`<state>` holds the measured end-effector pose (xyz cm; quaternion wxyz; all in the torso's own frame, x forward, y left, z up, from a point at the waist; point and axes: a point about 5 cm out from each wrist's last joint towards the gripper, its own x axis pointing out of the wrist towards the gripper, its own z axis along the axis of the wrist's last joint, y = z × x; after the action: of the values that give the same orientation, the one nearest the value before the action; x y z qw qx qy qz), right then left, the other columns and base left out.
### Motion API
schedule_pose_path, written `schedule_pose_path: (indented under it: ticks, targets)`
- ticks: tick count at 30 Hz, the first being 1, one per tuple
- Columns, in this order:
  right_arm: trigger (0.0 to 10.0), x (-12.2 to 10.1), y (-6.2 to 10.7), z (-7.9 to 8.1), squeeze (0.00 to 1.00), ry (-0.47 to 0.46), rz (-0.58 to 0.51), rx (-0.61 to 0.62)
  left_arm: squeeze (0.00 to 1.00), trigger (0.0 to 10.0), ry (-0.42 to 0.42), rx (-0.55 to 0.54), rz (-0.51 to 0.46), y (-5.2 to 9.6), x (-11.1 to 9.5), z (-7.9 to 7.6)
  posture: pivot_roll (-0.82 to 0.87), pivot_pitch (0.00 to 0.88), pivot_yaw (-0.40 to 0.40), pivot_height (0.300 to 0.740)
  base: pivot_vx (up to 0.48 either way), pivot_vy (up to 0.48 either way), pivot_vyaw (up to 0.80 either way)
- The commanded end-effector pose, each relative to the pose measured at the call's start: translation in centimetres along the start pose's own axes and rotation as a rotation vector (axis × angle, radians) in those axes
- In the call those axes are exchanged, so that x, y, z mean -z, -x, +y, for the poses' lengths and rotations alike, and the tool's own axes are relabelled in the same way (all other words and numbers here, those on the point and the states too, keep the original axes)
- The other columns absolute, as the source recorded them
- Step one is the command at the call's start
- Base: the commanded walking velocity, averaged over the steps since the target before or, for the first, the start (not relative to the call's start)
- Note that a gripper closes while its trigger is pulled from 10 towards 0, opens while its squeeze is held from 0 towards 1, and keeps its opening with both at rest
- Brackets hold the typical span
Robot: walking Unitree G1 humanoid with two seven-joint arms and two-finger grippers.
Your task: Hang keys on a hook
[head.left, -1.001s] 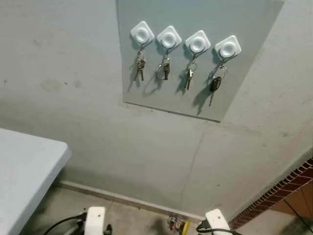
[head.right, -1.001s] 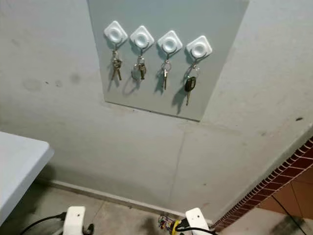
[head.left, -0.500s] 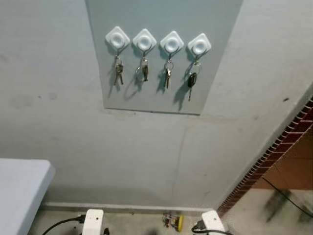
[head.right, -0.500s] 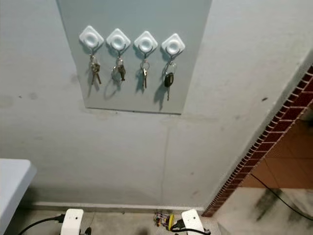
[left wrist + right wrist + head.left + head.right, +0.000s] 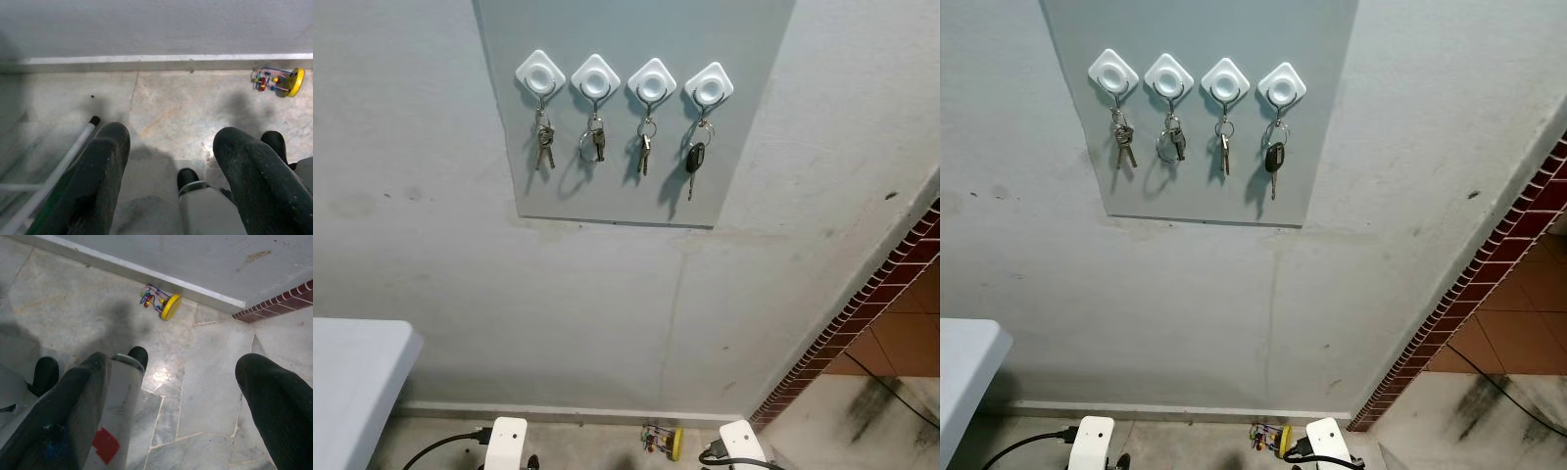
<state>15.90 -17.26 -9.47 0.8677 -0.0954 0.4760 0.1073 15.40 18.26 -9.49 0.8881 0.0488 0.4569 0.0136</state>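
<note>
Four white diamond-shaped hooks (image 5: 596, 75) sit in a row on a grey panel (image 5: 607, 196) high on the wall in front of me. Each hook carries keys: a small bunch (image 5: 544, 147) on the far left, a ring with keys (image 5: 592, 145), a single key (image 5: 644, 155), and a black car key (image 5: 694, 160) on the far right. Both arms are held well above the floor. My left gripper (image 5: 171, 176) is open and holds nothing. My right gripper (image 5: 171, 421) is open too, with only floor tiles between its fingers.
A white table (image 5: 352, 392) juts in at the lower left. A red brick edge (image 5: 862, 313) runs diagonally at the right, with a cable on the floor beyond it. A small toy with a yellow base (image 5: 164, 303) lies by the baseboard.
The whole picture has shifted: the camera has turned, so the key panel now sits straighter and more central. The keys have not moved, but both arms have shifted a little.
</note>
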Motion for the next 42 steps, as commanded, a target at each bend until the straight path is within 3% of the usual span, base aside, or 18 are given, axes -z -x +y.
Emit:
schedule_pose_path:
  ticks: [1, 36, 42]
  targets:
    - [10.0, -0.03, 0.03, -0.3, 0.0, -0.008, -0.002, 0.006, 0.0, 10.0, 0.007, 0.008, 0.011, 0.04, 0.23, -0.17, -0.09, 0.0, 0.001, 0.74, 0.0, -0.379, 0.0]
    - [10.0, -0.42, -0.05, -0.34, 0.0, -0.034, -0.01, 0.004, 0.0, 10.0, 0.019, 0.005, -0.007, -0.14, -0.49, -0.19, -0.09, 0.0, 0.003, 0.74, 0.0, -0.378, 0.0]
    - [10.0, -0.46, -0.06, -0.31, 0.0, -0.039, -0.011, 0.002, 0.0, 10.0, 0.056, 0.005, -0.01, -0.13, -0.46, -0.19, -0.09, 0.0, 0.007, 0.74, 0.0, 0.0, 0.0]
